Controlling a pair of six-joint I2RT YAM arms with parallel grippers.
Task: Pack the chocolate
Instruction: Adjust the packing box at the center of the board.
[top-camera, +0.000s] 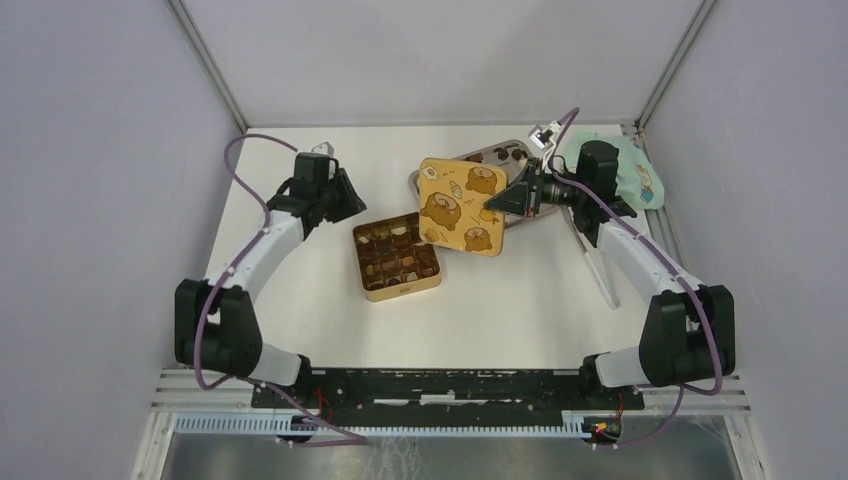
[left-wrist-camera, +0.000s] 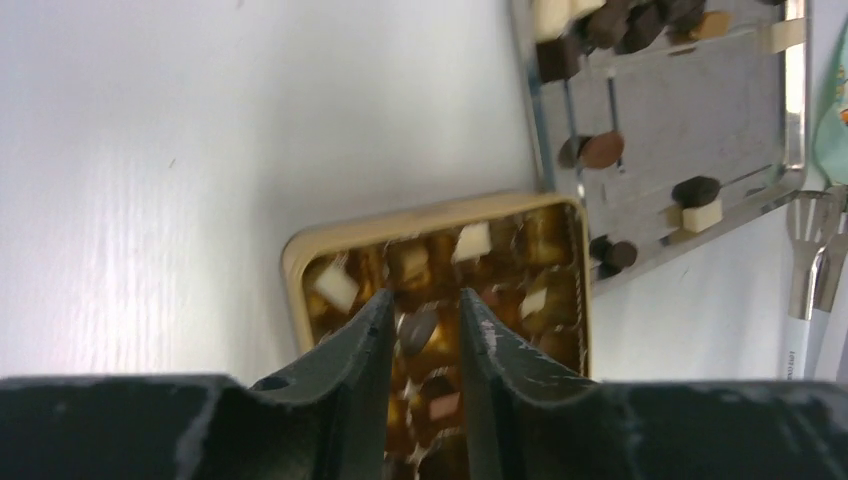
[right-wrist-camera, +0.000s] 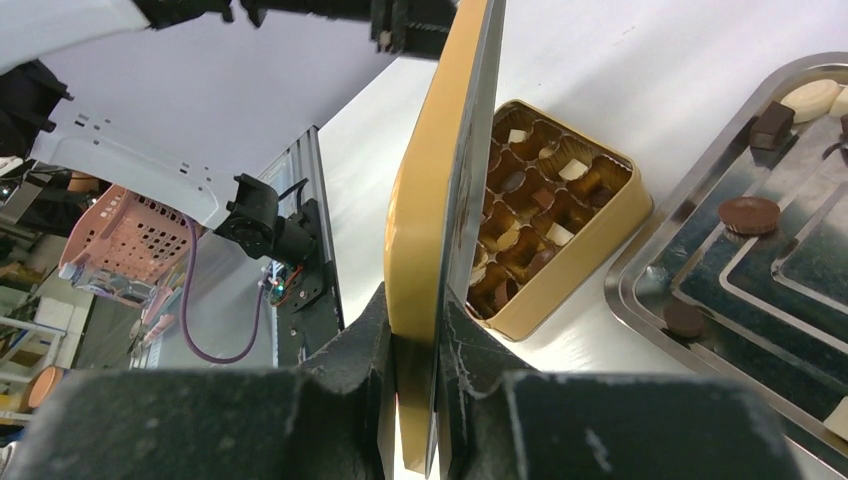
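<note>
Overhead, the lid, pinched at its edge by the right gripper, hides much of the tray; the left gripper hangs parted, empty, just off the back-left corner of the tin of chocolate, well left of the tray.

A: What's sitting on the white table?
B: Open gold tin, left of centre. Steel tray behind it, far right, just beside the tin's corner.
A: Anything else?
B: Tongs along the right side, near the tray. Mint printed cloth in the far-right corner, beside the tray.
</note>
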